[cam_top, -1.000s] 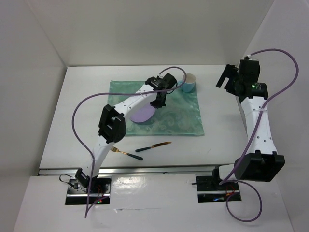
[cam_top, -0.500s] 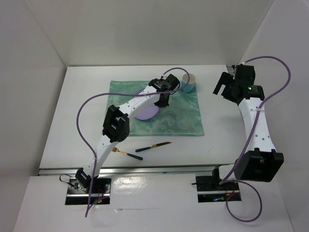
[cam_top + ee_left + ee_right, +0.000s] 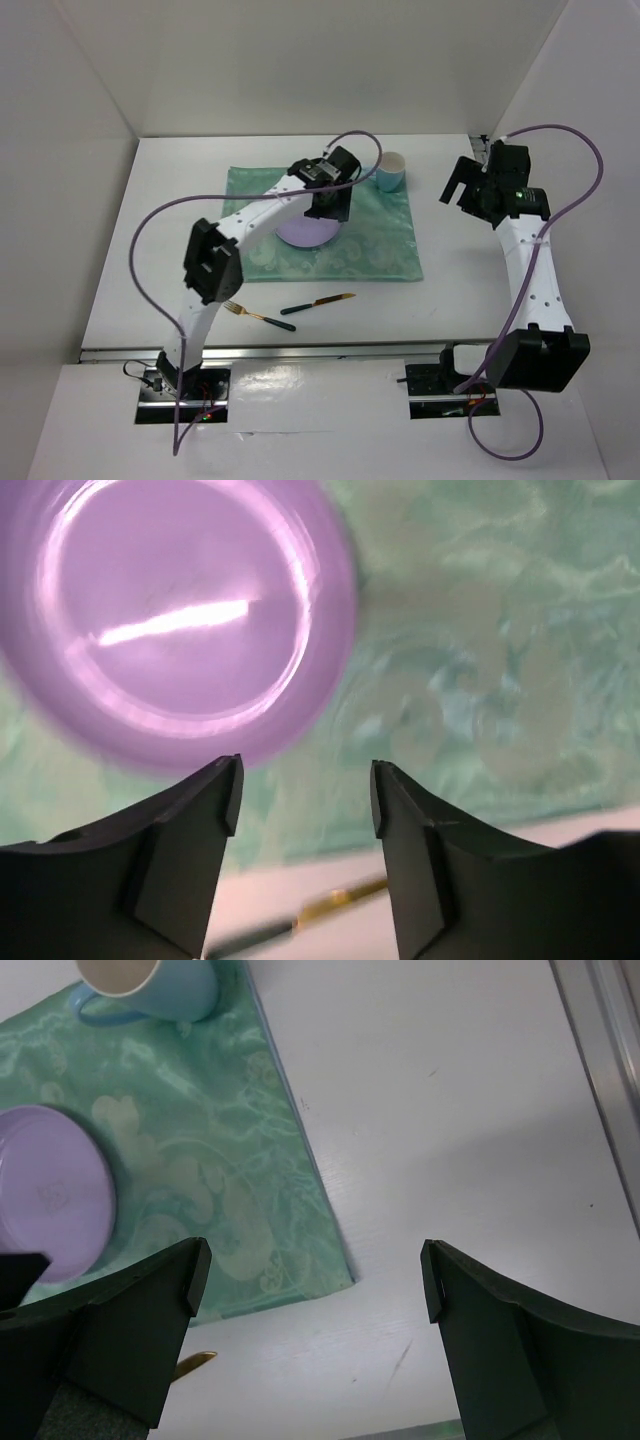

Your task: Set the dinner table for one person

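The white bench [image 3: 150, 220] spreads ahead of both arm bases, a teal mat [image 3: 385, 250] at its middle. The right pincer [image 3: 315, 1260] hangs spread wide and empty over the bench right of the mat. The left pincer [image 3: 305, 780], spread and empty, hovers over a purple plate [image 3: 300, 238] on the mat. A blue cup [image 3: 391, 172] stands at the mat's far right corner. A knife [image 3: 318, 303] and fork [image 3: 250, 314] lie nearer the arms.

Plain white walls box in the dinner table [image 3: 460, 250]: a back wall [image 3: 300, 60] at 12 o'clock, a second wall [image 3: 60, 150] at 9 o'clock, a third wall [image 3: 595, 70] at 3 o'clock. A metal rail [image 3: 330, 350] edges it at 6 o'clock, beside a glossy white ledge [image 3: 320, 420] catching soft, even light
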Controlling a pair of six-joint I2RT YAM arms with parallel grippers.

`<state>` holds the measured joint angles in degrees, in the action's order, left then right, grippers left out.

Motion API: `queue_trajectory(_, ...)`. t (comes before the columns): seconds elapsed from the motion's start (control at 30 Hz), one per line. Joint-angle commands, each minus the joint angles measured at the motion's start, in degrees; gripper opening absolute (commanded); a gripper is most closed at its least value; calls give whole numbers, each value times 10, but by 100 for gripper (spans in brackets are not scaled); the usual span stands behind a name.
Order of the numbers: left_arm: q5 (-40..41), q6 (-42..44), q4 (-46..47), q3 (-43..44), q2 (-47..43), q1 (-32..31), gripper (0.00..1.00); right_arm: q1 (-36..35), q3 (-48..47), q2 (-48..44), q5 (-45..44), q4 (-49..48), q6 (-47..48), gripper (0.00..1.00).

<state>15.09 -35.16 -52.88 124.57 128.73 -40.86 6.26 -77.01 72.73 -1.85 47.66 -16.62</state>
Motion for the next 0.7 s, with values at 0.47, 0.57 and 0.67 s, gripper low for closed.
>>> queue_trajectory(0.47,-8,-530,-121,-580,-370,-127,72,-113,88,-47,81,-59,-39,100)
queue_trajectory(0.57,-23,-551,-76,-637,-391,-127,72,-138,88,-52,81,-59,-46,100)
queue_trajectory(0.67,-28,-577,-66,-660,-407,-127,72,-163,88,-58,72,-59,-51,100)
